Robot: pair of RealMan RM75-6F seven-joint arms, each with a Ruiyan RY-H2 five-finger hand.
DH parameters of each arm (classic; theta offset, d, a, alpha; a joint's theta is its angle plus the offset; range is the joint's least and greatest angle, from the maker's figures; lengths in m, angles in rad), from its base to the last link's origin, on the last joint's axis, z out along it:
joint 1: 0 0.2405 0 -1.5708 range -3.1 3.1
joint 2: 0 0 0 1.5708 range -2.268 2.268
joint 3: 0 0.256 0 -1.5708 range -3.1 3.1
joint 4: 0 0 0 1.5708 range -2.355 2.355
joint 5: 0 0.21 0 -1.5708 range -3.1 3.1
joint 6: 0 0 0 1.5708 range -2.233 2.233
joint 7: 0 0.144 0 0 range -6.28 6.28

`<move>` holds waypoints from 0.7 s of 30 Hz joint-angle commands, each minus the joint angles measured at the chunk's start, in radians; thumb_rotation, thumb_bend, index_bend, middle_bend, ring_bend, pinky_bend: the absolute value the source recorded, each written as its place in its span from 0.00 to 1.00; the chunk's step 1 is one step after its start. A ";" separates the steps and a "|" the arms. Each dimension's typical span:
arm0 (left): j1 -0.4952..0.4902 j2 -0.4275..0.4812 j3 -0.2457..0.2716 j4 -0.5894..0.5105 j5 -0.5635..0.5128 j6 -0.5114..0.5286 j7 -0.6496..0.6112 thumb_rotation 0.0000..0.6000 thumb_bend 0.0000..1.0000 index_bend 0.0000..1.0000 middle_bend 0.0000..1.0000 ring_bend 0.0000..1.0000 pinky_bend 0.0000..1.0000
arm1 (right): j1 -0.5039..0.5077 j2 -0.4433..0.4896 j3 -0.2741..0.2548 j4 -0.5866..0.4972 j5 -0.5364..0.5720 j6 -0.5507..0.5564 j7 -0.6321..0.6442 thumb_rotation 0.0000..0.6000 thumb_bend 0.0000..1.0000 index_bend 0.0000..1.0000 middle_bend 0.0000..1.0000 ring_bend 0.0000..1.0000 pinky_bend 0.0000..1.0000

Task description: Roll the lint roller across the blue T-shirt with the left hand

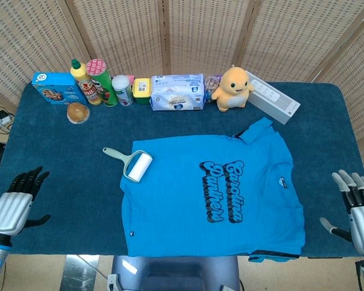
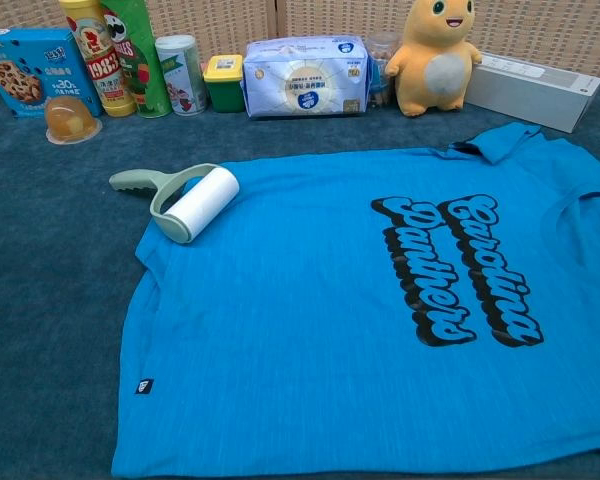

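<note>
A blue T-shirt with black lettering lies flat across the middle of the dark blue table. The lint roller has a white roll and a pale green handle; its roll rests on the shirt's upper left corner and the handle points left onto the table. My left hand hovers at the table's front left edge, fingers apart, holding nothing, well left of the roller. At the front right edge my right hand is also open and empty. Neither hand shows in the chest view.
Along the back edge stand a cookie box, a yellow bottle, a chips can, a small can, a yellow-lidded tub, a tissue pack, a yellow plush toy and a white box. A jelly cup sits in front.
</note>
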 commanded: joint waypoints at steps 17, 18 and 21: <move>-0.341 -0.161 -0.019 0.643 0.271 -0.191 -0.687 1.00 0.00 0.00 0.00 0.00 0.05 | 0.050 -0.044 0.044 0.021 0.105 -0.101 -0.053 1.00 0.00 0.00 0.00 0.00 0.00; -0.352 -0.170 -0.016 0.664 0.277 -0.195 -0.698 1.00 0.00 0.00 0.00 0.00 0.05 | 0.053 -0.047 0.045 0.024 0.112 -0.108 -0.057 1.00 0.00 0.00 0.00 0.00 0.00; -0.397 -0.207 0.001 0.743 0.302 -0.219 -0.748 1.00 0.00 0.00 0.00 0.00 0.05 | 0.059 -0.058 0.047 0.037 0.138 -0.130 -0.074 1.00 0.00 0.00 0.00 0.00 0.00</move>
